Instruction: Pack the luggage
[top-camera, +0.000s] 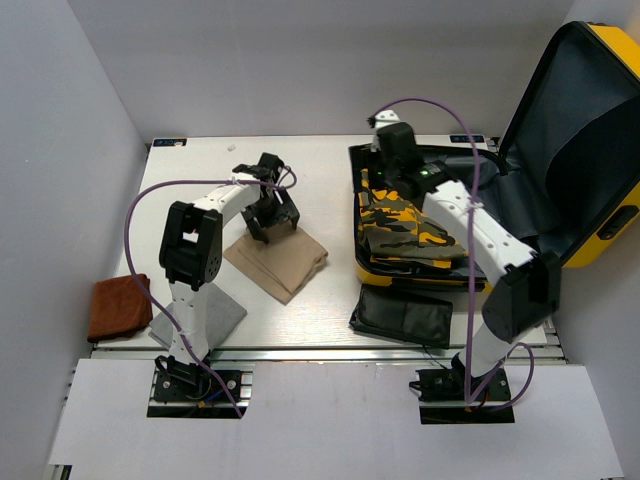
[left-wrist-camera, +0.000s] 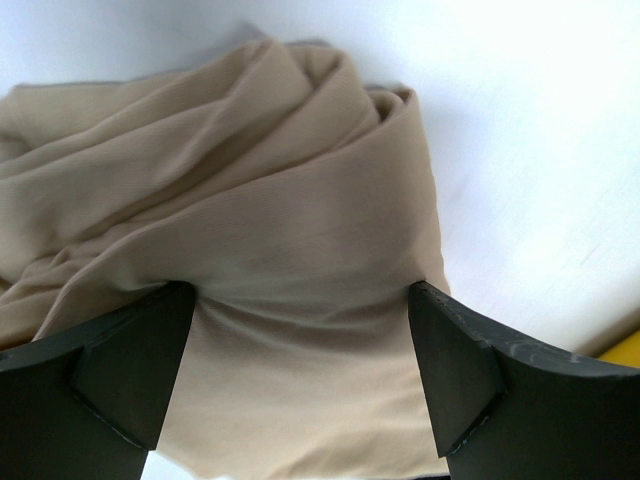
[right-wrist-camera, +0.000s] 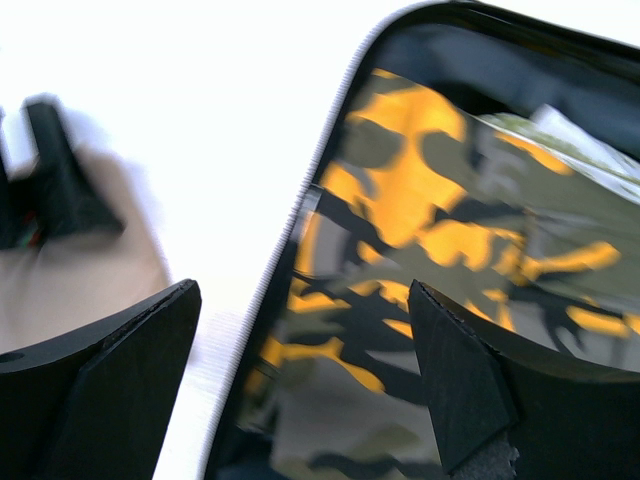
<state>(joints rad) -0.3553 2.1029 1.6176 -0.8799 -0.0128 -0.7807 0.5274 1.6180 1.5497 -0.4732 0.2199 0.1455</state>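
Note:
The yellow luggage (top-camera: 610, 225) lies open at the right, its lid (top-camera: 590, 130) raised and lined in dark grey. A folded camouflage garment (top-camera: 405, 225) in orange, olive and black lies in its base, and also shows in the right wrist view (right-wrist-camera: 430, 210). My right gripper (top-camera: 385, 165) is open above the luggage's left rear edge (right-wrist-camera: 300, 220), empty. A folded beige cloth (top-camera: 278, 262) lies on the table centre-left. My left gripper (top-camera: 270, 215) is open with its fingers (left-wrist-camera: 130, 370) at the rear corner of the beige cloth (left-wrist-camera: 250, 220).
A flat black pouch (top-camera: 405, 317) lies in front of the luggage. A rust-brown towel (top-camera: 118, 305) lies at the table's left edge. A grey cloth (top-camera: 215, 318) lies by the left arm's base. White walls enclose the table.

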